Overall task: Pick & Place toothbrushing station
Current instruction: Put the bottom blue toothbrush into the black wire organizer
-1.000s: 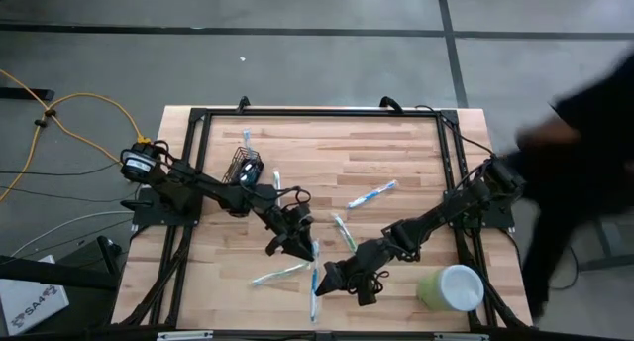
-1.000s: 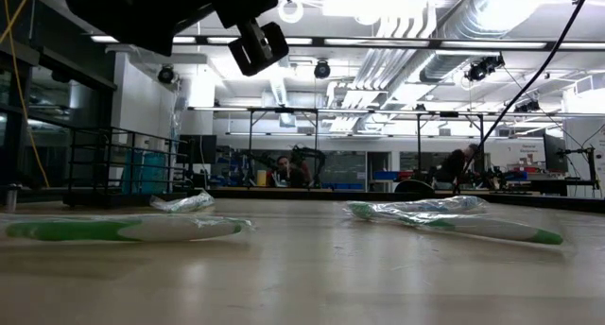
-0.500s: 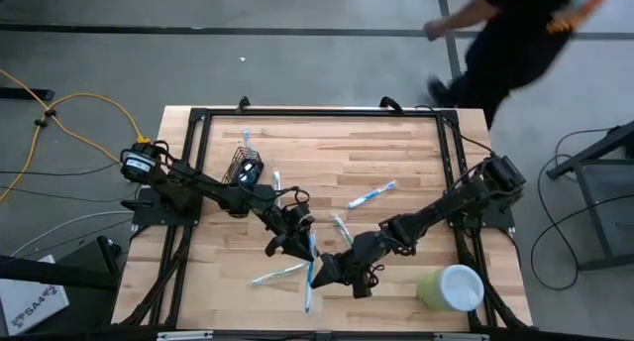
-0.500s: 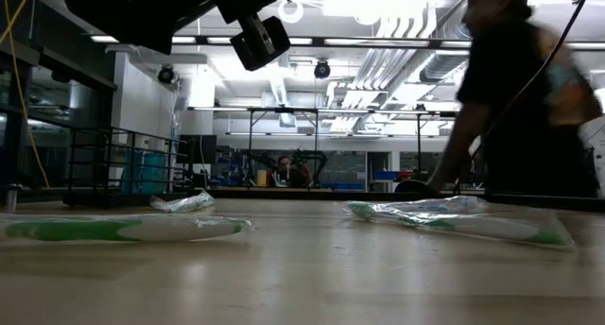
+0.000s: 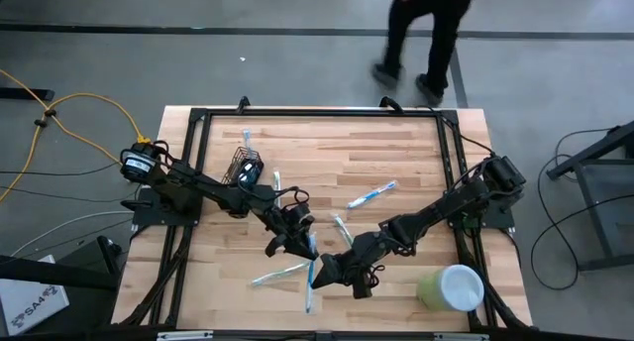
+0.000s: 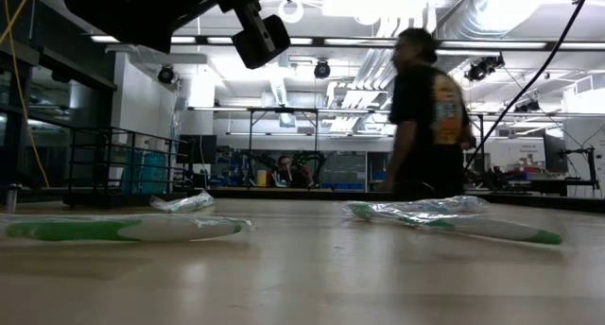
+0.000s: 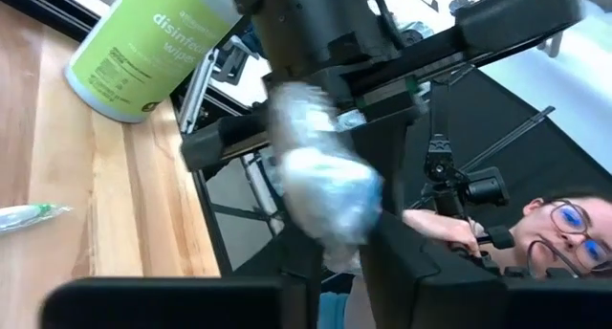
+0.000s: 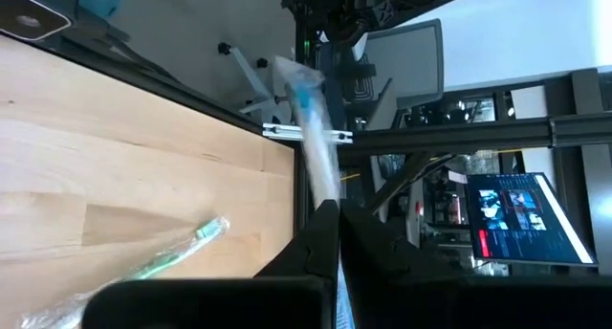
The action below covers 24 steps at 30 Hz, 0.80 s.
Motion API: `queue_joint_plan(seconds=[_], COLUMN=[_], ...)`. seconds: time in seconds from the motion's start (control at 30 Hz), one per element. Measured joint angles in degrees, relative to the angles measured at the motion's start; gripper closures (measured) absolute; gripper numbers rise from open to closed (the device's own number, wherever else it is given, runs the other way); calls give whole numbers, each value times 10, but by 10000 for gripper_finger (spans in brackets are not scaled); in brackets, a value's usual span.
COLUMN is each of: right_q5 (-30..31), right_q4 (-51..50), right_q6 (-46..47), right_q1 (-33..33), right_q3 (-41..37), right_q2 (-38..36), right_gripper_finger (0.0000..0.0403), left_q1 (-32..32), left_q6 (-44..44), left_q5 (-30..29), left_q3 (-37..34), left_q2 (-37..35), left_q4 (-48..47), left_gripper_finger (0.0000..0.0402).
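only high and low views show mesh holder (image 5: pixel 246 165).

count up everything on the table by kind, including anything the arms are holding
clear-wrapped toothbrushes: 6, one of them held between the two grippers
small black wire-mesh holder cup: 1
pale green round canister with a white top: 1
total: 8

The table (image 5: pixel 396 153) was pale butcher-block wood with a smooth, faintly satin finish, framed in matt black metal rails (image 5: pixel 317 111). The toothbrushes (image 6: pixel 123 229) lay sealed in crinkly, glossy clear plastic wrap, and the holder cup (image 5: pixel 245 166) was dull black wire mesh. The disinfecting wipes canister (image 7: pixel 153 42) looked like smooth plastic with a matt lime-green label.
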Motion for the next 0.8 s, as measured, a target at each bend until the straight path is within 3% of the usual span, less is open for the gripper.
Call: queue_joint_plan(seconds=[0.17,0.8], right_q5=[0,-2], right_q4=[-3,10], right_q6=[0,27], right_q1=[0,0], right_q3=[0,0], right_q2=[1,0], right_gripper_finger=[400,400], left_q1=[0,0], left_q6=[0,3], left_q5=[6,10], left_q3=[0,0], left_q2=[0,0], left_q4=[2,-2], left_gripper_finger=[392,396])
